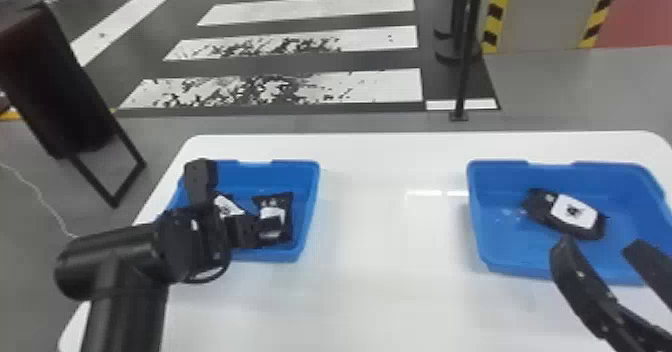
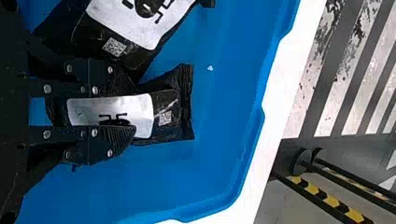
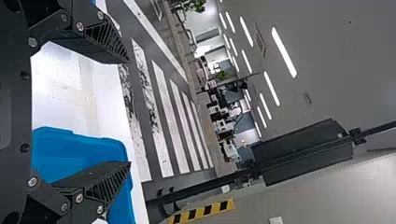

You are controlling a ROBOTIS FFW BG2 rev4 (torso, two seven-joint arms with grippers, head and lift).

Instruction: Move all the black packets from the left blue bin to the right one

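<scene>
In the left blue bin (image 1: pixel 308 196) lies one white-labelled packet (image 1: pixel 227 206); beside it my left hand (image 1: pixel 269 228) pinches a black packet (image 1: pixel 282 200), a square code beside its white label. The right blue bin (image 1: pixel 492 241) holds a labelled packet (image 1: pixel 572 212); my right hand (image 1: pixel 599 250) is open nearby.

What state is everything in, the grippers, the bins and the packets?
Left gripper: shut on the pinched packet
Pinched packet: label up
Neighboring packet: lying free, label up
Left blue bin: upright, two packets inside
Right gripper: open, empty
Right blue bin: upright, holding one packet, label up
</scene>
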